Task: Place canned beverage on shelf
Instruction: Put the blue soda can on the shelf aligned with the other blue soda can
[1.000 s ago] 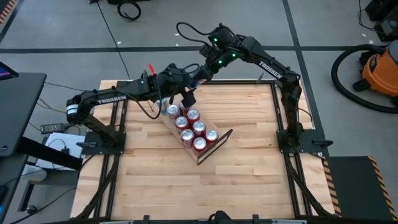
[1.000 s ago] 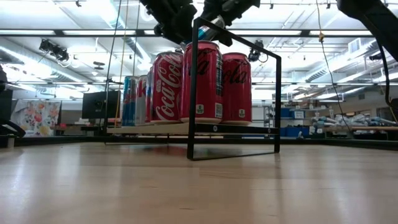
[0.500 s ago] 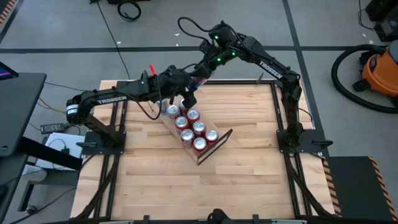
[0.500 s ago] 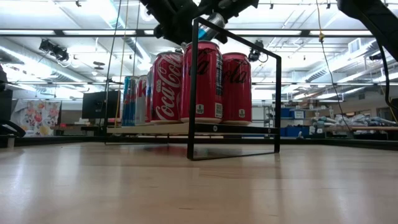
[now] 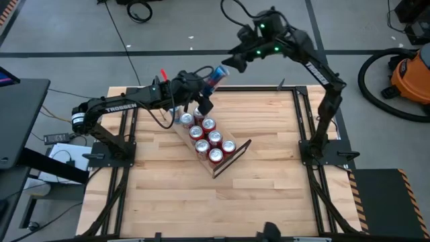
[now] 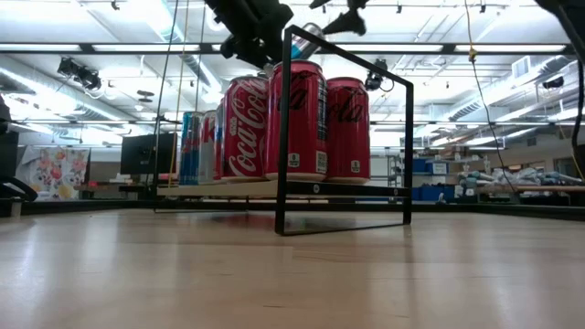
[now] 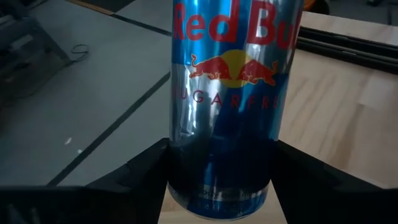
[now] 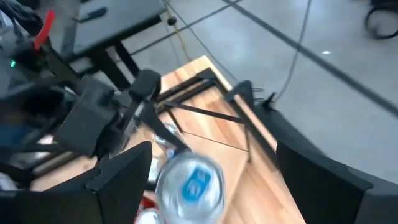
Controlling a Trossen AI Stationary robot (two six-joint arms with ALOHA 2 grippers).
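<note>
A blue-and-silver Red Bull can (image 5: 215, 74) hangs tilted above the far end of the shelf (image 5: 224, 166), with my left gripper (image 5: 201, 85) shut on it. The shelf is a light-wood plank with black wire ends. It stands slantwise on the table and carries several red cola cans (image 5: 207, 138) upright in two rows. My right gripper (image 5: 230, 62) stands open beyond the table's far edge, a little past the can's top (image 8: 189, 182) and clear of it. In the low view the can (image 6: 311, 37) shows above the wire frame (image 6: 343, 146). My left gripper pinches the can's lower body (image 7: 217, 171) between its two fingers (image 7: 152, 168), one on each side. The can is lifted clear of the shelf and the cans below. It is tilted, with its top toward the table's far right.
The table's near half and right side (image 5: 269, 195) are bare wood. An orange shop vacuum (image 5: 408, 75) and cables lie on the floor beyond the table. A blue can and a silver-and-red can (image 6: 190, 146) stand at the shelf's far end.
My right gripper has opened, let go of the can and drawn back up and toward the far right, away from the shelf. The can stays in my left gripper, tilted above the shelf's far end.
</note>
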